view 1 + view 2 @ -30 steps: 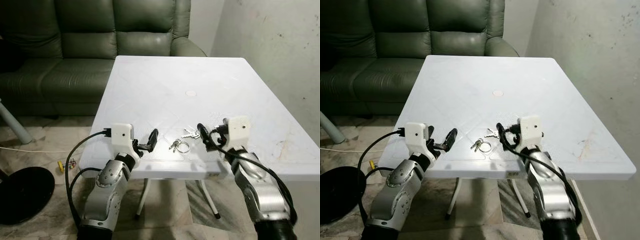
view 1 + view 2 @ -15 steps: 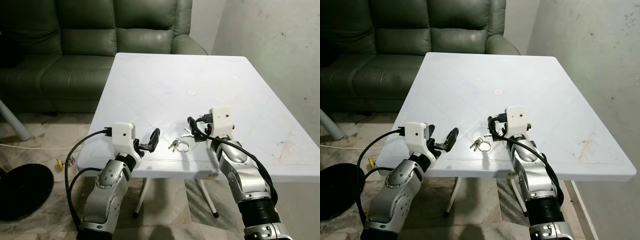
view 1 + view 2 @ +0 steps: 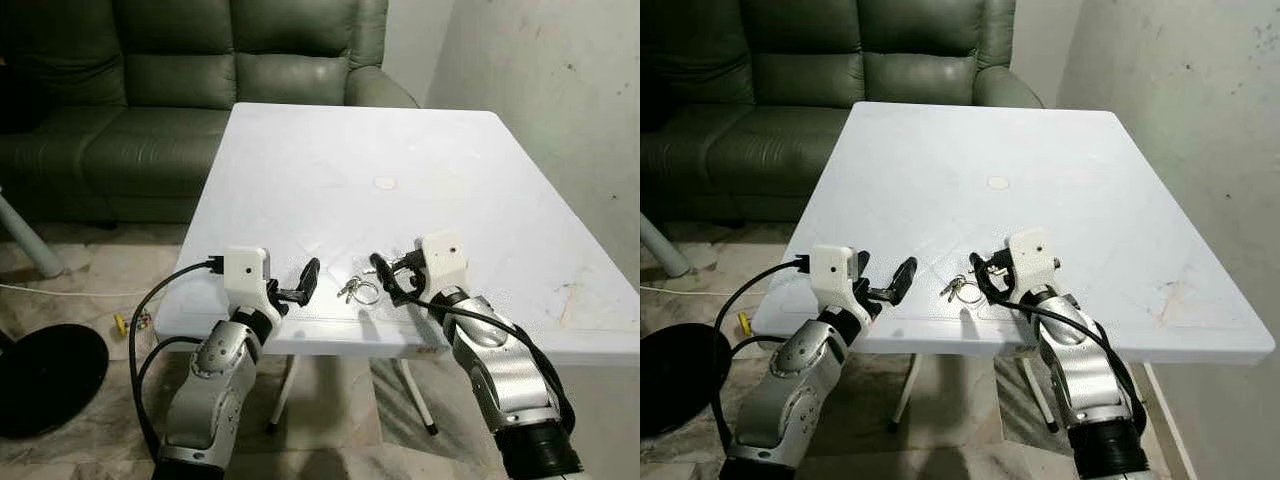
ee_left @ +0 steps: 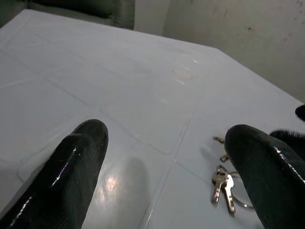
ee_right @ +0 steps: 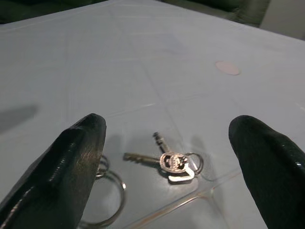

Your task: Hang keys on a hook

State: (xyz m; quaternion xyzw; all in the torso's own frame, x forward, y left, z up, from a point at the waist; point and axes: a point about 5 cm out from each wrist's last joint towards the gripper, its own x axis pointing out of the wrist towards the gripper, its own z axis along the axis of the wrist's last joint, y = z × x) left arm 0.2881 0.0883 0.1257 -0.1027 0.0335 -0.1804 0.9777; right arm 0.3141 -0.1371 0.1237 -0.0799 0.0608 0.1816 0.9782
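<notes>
Keys (image 3: 359, 290) lie flat near the front edge of the white worktop (image 3: 330, 170). Right claw (image 3: 385, 280), fingers spread, sits just beside them. Left claw (image 3: 303, 283), also spread, hovers nearby on their other side, holding nothing.

Two bunches of keys, one on a large ring (image 5: 102, 195) beside the right pincer's finger and one smaller bunch (image 5: 174, 162) between its fingers; one table (image 3: 330, 170); one sofa (image 3: 150, 90); two pincers.
</notes>
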